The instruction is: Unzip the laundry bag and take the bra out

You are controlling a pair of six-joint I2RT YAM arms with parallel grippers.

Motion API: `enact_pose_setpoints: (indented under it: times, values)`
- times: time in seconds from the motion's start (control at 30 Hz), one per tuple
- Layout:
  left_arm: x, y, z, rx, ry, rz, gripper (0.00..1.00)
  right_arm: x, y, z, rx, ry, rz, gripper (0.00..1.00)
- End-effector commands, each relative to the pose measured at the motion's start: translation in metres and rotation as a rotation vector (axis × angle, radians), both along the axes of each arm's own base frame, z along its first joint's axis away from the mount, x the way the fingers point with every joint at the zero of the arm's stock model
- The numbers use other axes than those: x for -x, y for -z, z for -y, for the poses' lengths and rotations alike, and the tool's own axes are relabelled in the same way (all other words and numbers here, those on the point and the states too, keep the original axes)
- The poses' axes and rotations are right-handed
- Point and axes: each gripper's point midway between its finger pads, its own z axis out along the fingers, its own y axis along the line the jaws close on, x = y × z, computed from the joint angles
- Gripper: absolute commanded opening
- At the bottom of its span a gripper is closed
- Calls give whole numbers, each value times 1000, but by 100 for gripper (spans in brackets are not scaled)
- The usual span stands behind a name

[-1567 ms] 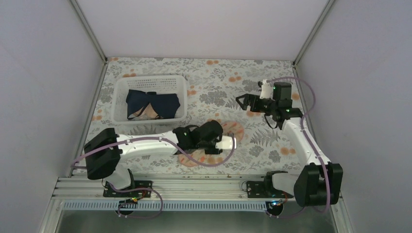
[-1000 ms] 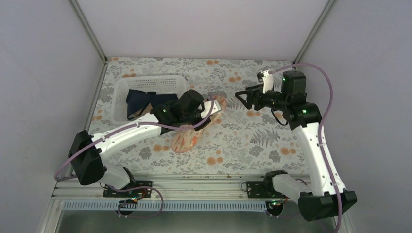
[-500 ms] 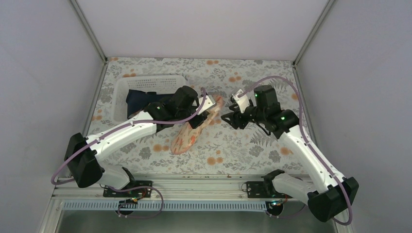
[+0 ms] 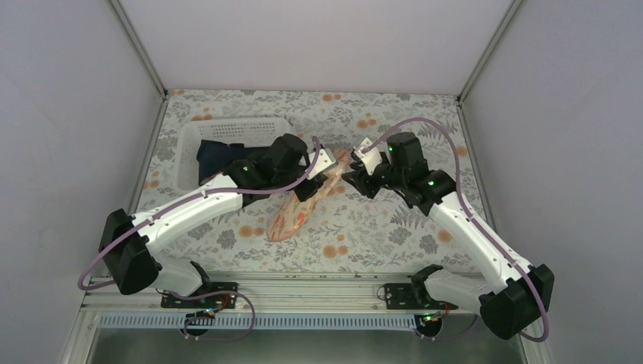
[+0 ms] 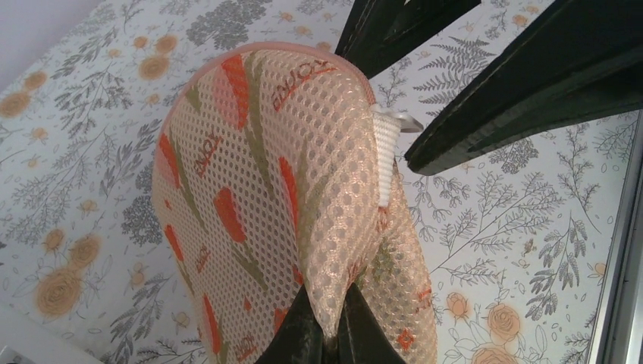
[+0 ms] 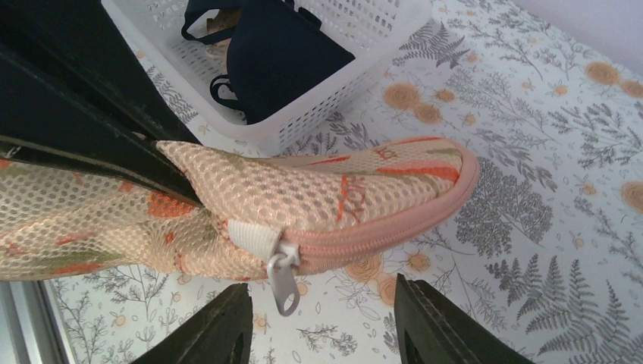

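Floral-print counter (image 4: 394,227) carries a white basket (image 4: 184,155) at far left with navy cloth (image 4: 216,155) inside, out of your way. Just right of it, mid-counter, the laundry bag (image 4: 292,212) is lifted by its far end: your left jaws are clamped tight on a fold of mesh, so the bag slopes down and its near end looks to rest on the counter. That hold turns the zip (image 6: 379,239) toward your right arm (image 4: 470,235). The zip is fully closed; no bra is visible, so it's probably inside. Right jaws stand part-open, one on either side of the dangling zip pull (image 6: 285,284), not touching it. Next step, I'd say: pinch the pull. It's small and loose, easy to miss.
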Motion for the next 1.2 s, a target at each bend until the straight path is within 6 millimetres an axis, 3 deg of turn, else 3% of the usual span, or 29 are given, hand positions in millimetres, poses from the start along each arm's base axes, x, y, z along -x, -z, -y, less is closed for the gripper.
enact_pose_setpoints:
  times: [0.0, 0.2, 0.47, 0.63, 0.87, 1.0, 1.03, 1.1, 1.17]
  values:
    - [0, -20, 0, 55, 3, 27, 2, -6, -9, -6, 2, -6, 54, 39]
    - [2, -16, 0, 52, 8, 20, 2, -12, -4, 0, 45, 42, 33, 4]
    - [9, -7, -5, 38, 39, 26, 2, -24, -8, 25, 115, 182, 85, 3]
    - [32, -2, 1, 50, 210, 60, 2, -24, -12, 33, 131, 202, 134, 3]
    - [50, 11, -11, 20, 355, 90, 2, -11, 5, 20, 124, 105, 59, 3]
    - [53, 11, -26, 53, 408, 82, 2, 29, -17, -18, -20, -139, 39, 3]
    - [55, 9, -26, 74, 417, 89, 7, 43, -20, -29, -47, -210, 37, 3]
    - [58, 4, -24, 109, 432, 102, 35, 59, -22, -41, -71, -281, 29, 3]
    - [61, 2, -23, 125, 447, 104, 56, 64, -23, -46, -95, -298, 2, 3]
